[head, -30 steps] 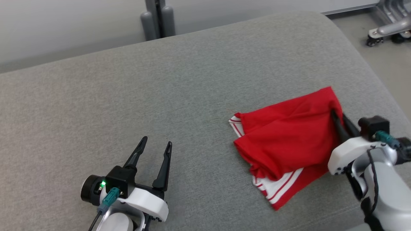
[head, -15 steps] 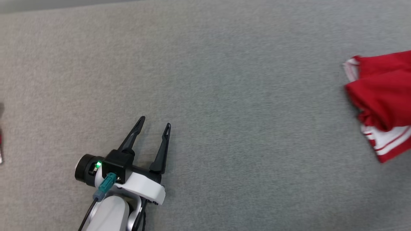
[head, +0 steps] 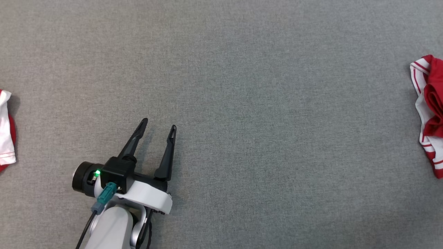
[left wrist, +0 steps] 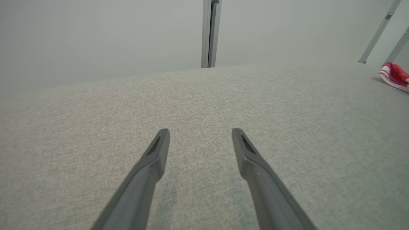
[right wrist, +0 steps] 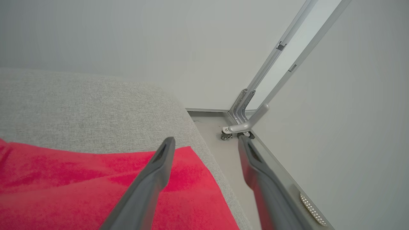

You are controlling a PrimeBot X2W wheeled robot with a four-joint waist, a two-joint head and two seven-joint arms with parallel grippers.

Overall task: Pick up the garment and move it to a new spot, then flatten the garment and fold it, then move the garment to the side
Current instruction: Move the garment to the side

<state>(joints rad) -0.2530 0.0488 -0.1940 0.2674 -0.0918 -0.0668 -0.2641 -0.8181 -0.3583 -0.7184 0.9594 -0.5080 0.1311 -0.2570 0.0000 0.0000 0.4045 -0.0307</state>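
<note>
Looks nearly done: garment [head: 432, 103] folded, lying aside just under right gripper [right wrist: 205, 140], fingers apart, empty. Left gripper [head: 158, 123] fingers apart too, empty, garment well right of them.

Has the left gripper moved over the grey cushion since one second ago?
Yes: leftward. The gap between the left gripper and the red garment lying on the cushion is much wider, though the view also shifted.

Garment [head: 432, 103] on table [head: 259, 86], far right edge; cloth [head: 5, 135] far left; left claw [head: 158, 123] between them, nearer the cloth.
</note>
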